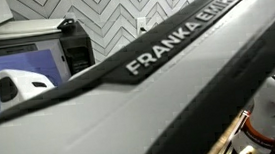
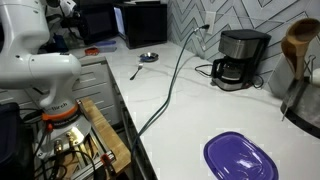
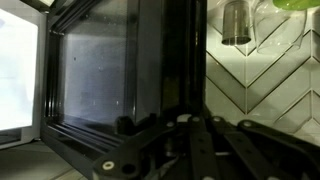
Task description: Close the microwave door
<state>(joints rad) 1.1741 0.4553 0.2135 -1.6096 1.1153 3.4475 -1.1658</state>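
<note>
Exterior view, arm: your arm [image 1: 177, 73] fills most of the frame, its lettered link lying across the front. The end effector is not visible here.
Exterior view, microwave: the microwave [image 1: 44, 45] stands behind the arm at upper left, against the chevron tile wall [image 1: 172, 9]. Its front shows bluish light.
Exterior view, table: the white table [image 2: 190, 110] carries a coffee maker [image 2: 240, 58], a purple dish [image 2: 240, 158], a small bowl [image 2: 148, 57] and a cable [image 2: 170, 90]. Your arm's base stands at the left.
Wrist view, door: the microwave door [image 3: 120, 70] stands open, angled away from the pale cavity [image 3: 18, 70] at the left edge.
Wrist view, end effector: the end effector [image 3: 190, 150] sits low, near the door's lower frame. It is dark and blurred, but it is pressed together.
</note>
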